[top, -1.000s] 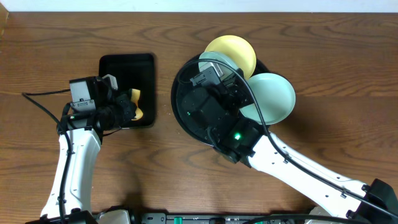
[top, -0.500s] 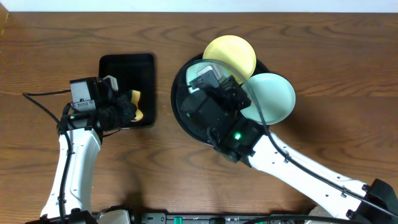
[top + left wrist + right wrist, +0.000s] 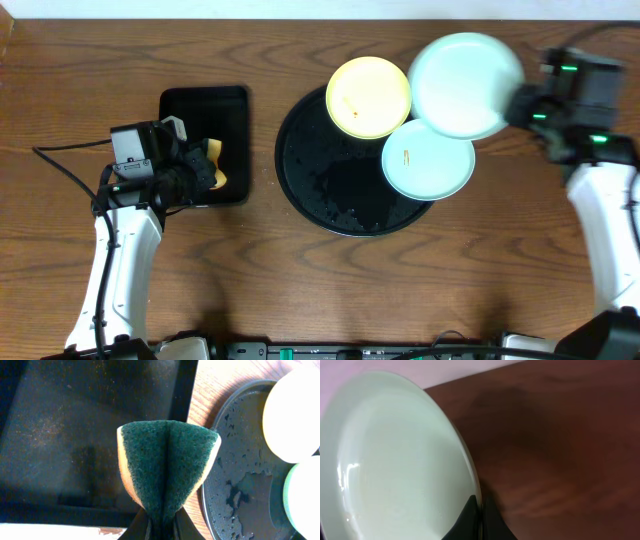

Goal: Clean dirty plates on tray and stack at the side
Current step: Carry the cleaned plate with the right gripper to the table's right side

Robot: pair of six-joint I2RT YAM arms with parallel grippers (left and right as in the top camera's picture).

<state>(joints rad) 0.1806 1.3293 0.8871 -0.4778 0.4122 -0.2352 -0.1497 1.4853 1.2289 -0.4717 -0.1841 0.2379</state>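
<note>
So the right hand [image 3: 479,507] is pinched tight on the rim of one teal plate [image 3: 465,70], holding it at the back right beside the round black tray [image 3: 320,170]. The yellow plate [image 3: 370,97] and the other teal plate [image 3: 428,160] sit on that tray's back and right sides, hanging over its rim. The left hand [image 3: 159,527] is clamped on a folded green sponge [image 3: 167,465] over the small rectangular tray [image 3: 190,110] on the tabletop [image 3: 250,280].
</note>
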